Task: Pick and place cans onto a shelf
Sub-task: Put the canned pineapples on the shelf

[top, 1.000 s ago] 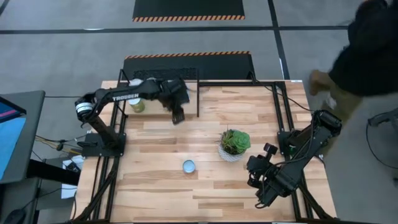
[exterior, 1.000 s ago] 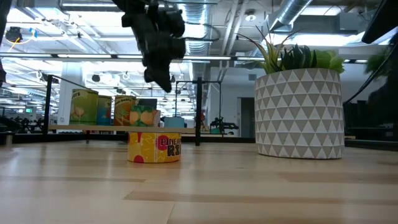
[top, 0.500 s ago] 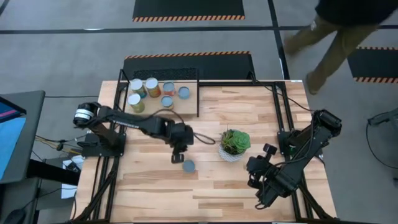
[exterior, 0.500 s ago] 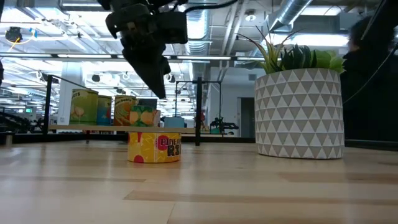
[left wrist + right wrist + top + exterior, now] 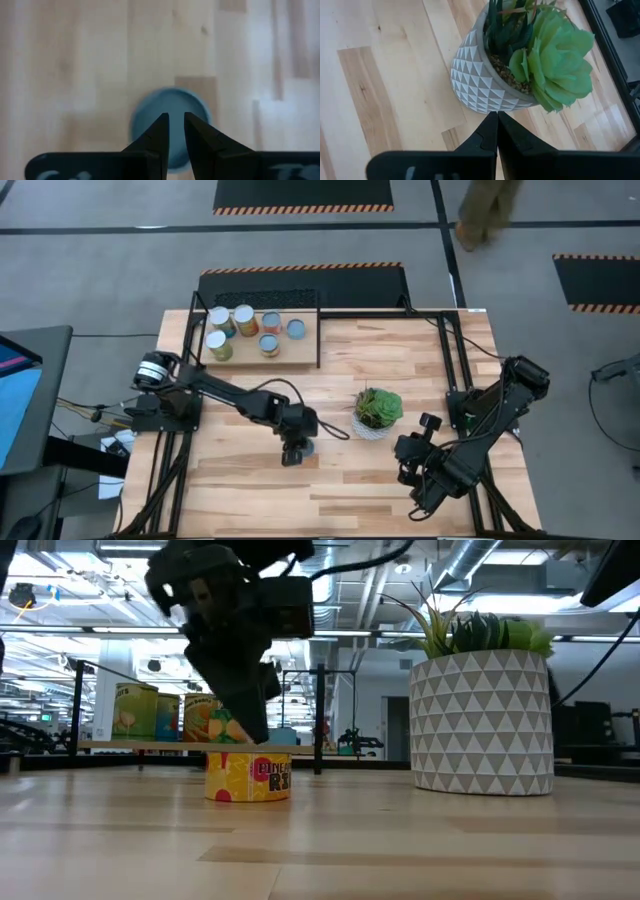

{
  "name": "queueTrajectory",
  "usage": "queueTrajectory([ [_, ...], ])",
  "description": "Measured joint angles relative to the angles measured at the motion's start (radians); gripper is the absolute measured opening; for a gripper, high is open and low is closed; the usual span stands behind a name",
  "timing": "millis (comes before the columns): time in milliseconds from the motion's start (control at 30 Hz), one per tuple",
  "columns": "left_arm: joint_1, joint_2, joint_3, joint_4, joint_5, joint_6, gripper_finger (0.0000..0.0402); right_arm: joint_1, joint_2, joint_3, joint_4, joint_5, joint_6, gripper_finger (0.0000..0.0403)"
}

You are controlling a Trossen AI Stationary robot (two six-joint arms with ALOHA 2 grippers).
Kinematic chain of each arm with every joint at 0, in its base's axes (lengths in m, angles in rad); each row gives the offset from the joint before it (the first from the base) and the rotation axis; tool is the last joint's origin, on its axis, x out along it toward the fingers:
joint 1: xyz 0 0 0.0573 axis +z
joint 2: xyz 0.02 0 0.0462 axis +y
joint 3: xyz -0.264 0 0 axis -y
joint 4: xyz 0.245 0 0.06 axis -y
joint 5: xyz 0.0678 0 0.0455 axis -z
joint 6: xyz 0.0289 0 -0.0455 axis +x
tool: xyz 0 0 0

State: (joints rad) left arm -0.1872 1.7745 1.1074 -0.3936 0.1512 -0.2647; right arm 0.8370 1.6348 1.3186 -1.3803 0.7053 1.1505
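Left gripper (image 5: 174,125) hangs directly over the lone can (image 5: 170,125) on the tabletop (image 5: 380,480), near the potted plant (image 5: 377,411). Fingers nearly together, narrow gap, nothing held; too narrow for the can as they stand. Right gripper (image 5: 496,122) parked by the plant, fingers together. 6 cans already on shelf (image 5: 300,350). Judgement: can rigid, light, smooth-walled, prob. slippery; grip the label sides, not the rim.
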Motion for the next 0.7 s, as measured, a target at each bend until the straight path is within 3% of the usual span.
queueTrajectory([
  [233, 0.054, 0.013, 0.011, -0.004, 0.081, -0.009, 0.0046, 0.000, 0.000, 0.000, 0.002, -0.001, -0.008, 0.0028],
  [700, 0.070, 0.006, 0.009, -0.085, 0.020, 0.033, 0.0046, 0.000, 0.000, 0.000, -0.002, -0.001, -0.010, 0.0028],
])
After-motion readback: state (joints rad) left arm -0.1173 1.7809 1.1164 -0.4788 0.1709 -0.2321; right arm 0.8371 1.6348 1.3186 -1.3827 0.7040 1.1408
